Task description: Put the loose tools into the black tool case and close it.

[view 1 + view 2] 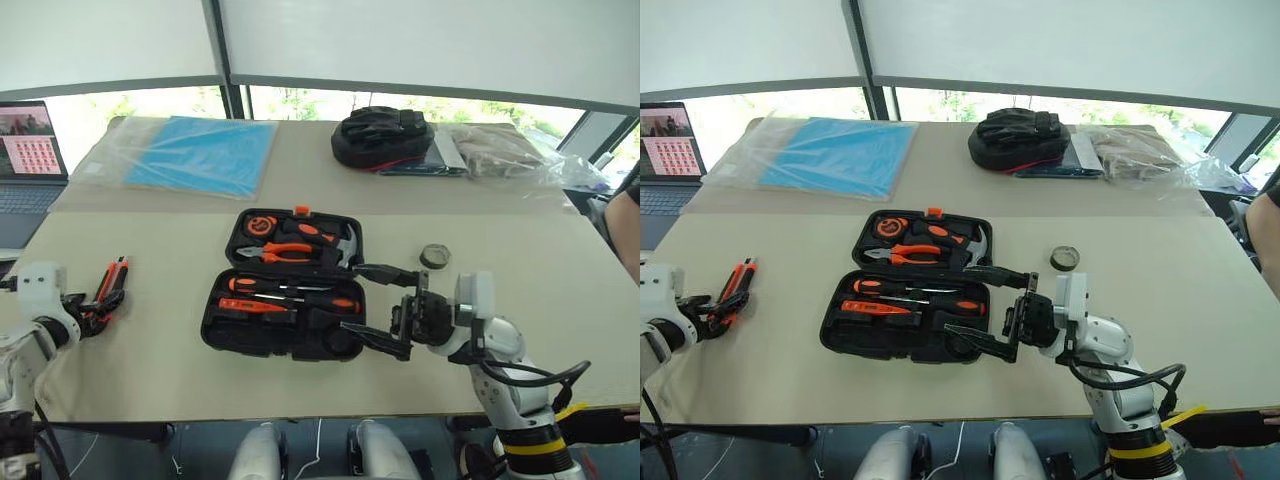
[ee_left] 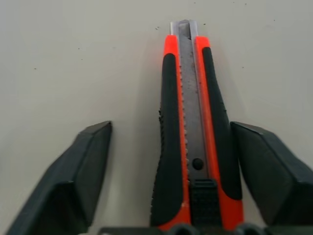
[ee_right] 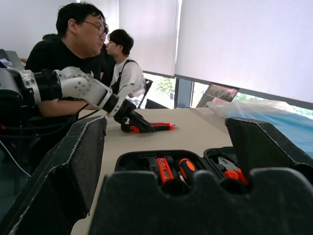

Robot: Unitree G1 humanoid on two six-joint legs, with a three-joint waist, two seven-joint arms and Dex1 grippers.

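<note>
The black tool case (image 1: 240, 342) lies open in the middle of the table. Two orange-and-black screwdrivers (image 1: 295, 291) sit in its near half. Pliers, a hammer and a tape measure fill the lid. An orange-black utility knife (image 1: 112, 278) lies on the table far to the left. My left gripper (image 1: 100, 308) is open around the knife's handle end (image 2: 188, 98), one finger (image 2: 266, 166) close beside it, the other well clear. A small dark tape roll (image 1: 434, 256) rests right of the case. My right gripper (image 1: 385, 308) hangs open at the case's right edge, holding nothing.
A laptop (image 1: 25, 160) stands at the far left. A blue sheet in clear plastic (image 1: 200, 155), a lumpy black bag with red trim (image 1: 382, 135) and a clear bag of brownish cloth (image 1: 500, 150) lie along the back. A person (image 1: 625, 225) sits at the right edge.
</note>
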